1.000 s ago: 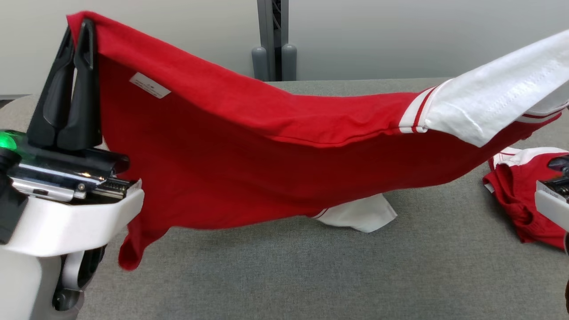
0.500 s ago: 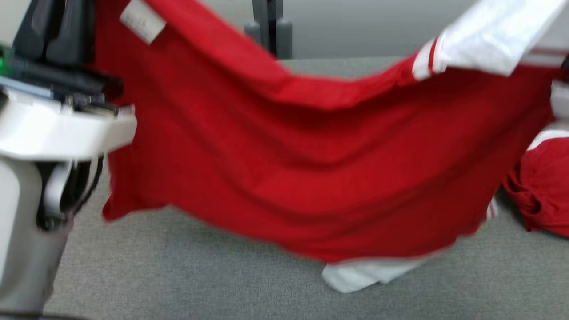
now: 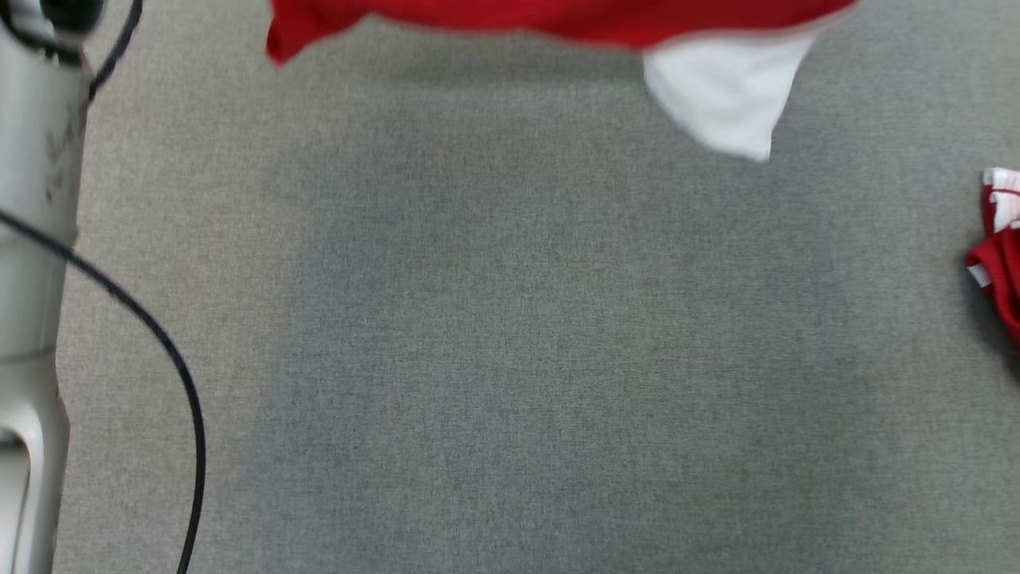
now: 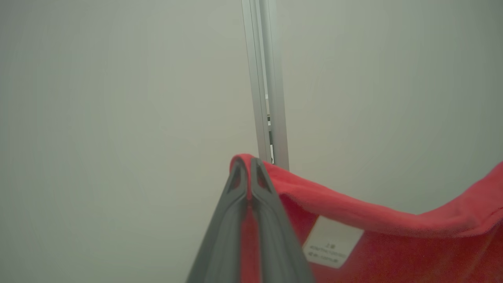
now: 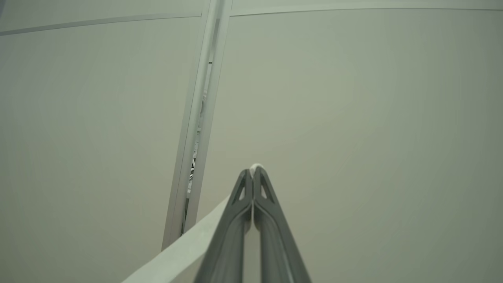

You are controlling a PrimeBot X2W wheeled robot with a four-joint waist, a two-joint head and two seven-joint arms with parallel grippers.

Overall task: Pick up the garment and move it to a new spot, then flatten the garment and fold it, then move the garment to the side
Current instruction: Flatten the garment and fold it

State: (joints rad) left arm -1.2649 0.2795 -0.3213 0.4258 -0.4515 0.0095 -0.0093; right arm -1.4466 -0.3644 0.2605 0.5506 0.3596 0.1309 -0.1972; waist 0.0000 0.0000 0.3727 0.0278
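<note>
Shows the garment (image 3: 558,20) hanging clear above the far part of the grey table (image 3: 510,359), its red hem and one white sleeve (image 3: 725,104) dangling. Left gripper (image 4: 248,165) clamped on a red corner, right gripper (image 5: 253,173) pinched on white fabric. Seemingly mid-move: pick-up done; laying down, flattening, folding and setting aside all left. Past the table, a plain pale wall (image 5: 353,98) and a metal post (image 4: 265,78). At the table's right edge, a bunched red-and-white garment (image 3: 1000,255).

Below: grey woven surface (image 3: 510,359), softly shaded at centre.
Behind: pale wall panels (image 4: 118,98) (plain, matte).
Between panels: silver metal post (image 4: 265,78).
</note>
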